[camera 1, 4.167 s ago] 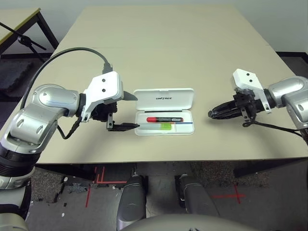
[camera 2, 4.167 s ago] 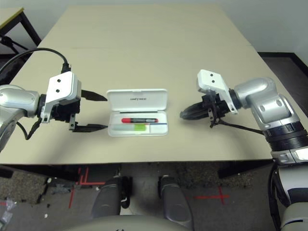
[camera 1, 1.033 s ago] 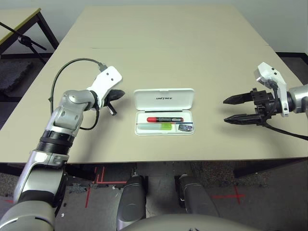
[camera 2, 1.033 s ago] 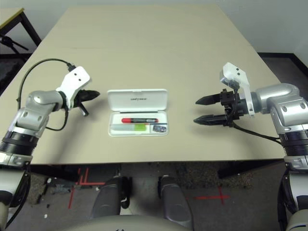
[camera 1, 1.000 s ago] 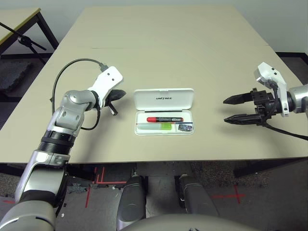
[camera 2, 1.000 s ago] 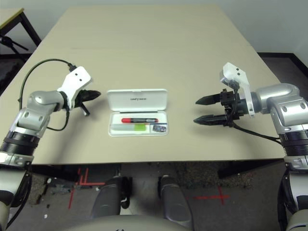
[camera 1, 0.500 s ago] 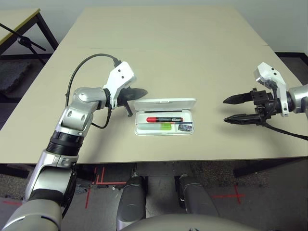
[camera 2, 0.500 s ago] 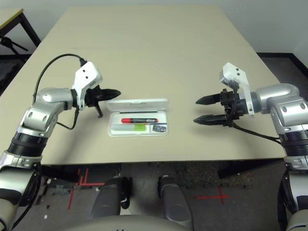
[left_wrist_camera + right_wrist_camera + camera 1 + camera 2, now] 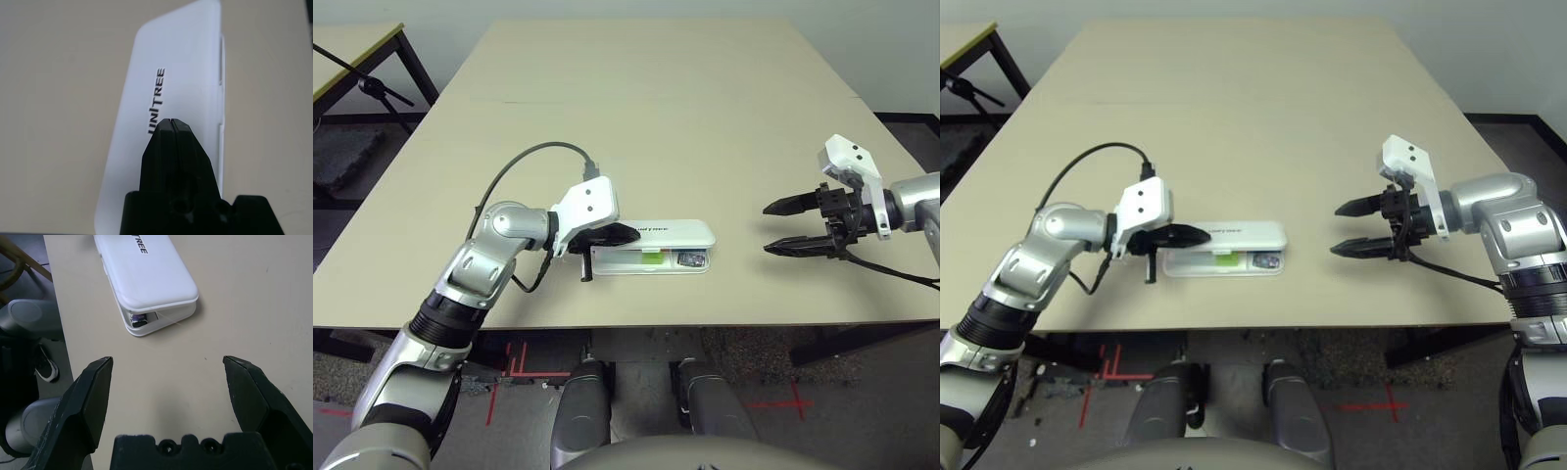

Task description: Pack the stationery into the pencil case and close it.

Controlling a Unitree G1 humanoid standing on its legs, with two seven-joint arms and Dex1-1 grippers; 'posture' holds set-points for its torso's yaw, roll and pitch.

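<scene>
While the pencil case (image 9: 651,247) sat near the counter's (image 9: 656,117) front edge with its lid nearly down, we noted the left gripper (image 9: 625,234), fingers shut, pressing on the lid. Green highlighter (image 9: 653,257) showed in the gap. Right gripper (image 9: 780,227) hovered well apart, fingers wide, empty.

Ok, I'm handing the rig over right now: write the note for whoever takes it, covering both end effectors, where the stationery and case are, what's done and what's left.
Left end effector: shut, holding nothing, its tip over the pencil case lid near the lettering, which is tipped most of the way down.
Right end effector: open, empty, above the table well to the right of the case.
Stationery: lime-green highlighter and tiny dark grey block show through the front gap, inside the case. Red marker hidden under the lid.
Done: those two packed, lid partly lowered.
Left: press the lid fully shut; a gap remains along the front.
</scene>
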